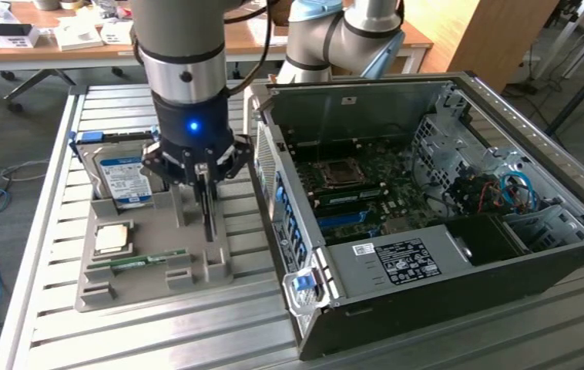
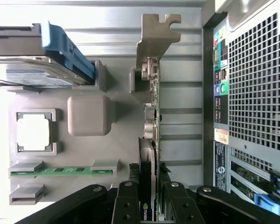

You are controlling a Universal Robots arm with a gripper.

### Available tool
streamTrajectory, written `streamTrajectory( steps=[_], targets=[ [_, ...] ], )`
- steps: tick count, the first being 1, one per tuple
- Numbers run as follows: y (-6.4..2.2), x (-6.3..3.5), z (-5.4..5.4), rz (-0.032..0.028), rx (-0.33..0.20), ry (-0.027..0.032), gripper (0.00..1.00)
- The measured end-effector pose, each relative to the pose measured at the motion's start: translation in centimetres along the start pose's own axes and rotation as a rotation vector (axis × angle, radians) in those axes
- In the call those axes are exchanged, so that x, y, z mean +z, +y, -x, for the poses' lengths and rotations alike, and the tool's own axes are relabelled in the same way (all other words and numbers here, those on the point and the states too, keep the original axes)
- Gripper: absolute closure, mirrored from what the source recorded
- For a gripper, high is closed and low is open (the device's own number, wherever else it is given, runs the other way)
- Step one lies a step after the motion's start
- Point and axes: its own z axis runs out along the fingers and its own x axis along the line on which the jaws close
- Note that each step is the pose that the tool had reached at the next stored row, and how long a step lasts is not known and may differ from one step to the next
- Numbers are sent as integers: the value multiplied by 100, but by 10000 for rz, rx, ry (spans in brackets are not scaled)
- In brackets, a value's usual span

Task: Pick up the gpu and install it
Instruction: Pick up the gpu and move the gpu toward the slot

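Over the grey tray (image 1: 153, 287), the tool (image 2: 151, 198) clamps the gpu (image 2: 152, 126) by its upper edge, computer case (image 2: 256, 79) just beside.

Gpu (image 2: 151, 121): bracket of pale, matt metal. Parts tray (image 2: 86, 114): grey matt plastic, smooth. Table (image 1: 169, 339): ribbed, satin aluminium slats. Computer case (image 2: 256, 70): perforated dull metal rear panel

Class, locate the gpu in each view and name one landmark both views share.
Exterior view: the gpu stands edge-on under the end effector, over the grey tray.
Wrist view: the gpu runs edge-on from between the end effector's fingers out to its pale bracket.
Shared landmark: the blue-labelled hard drive.
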Motion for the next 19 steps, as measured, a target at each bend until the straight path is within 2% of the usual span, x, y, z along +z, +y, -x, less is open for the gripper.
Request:
streamTrajectory(
  steps=[7,19],
  targets=[
    [8,-221,5,0,0,0,73],
    [26,-672,16,0,0,1,73]
  ],
)
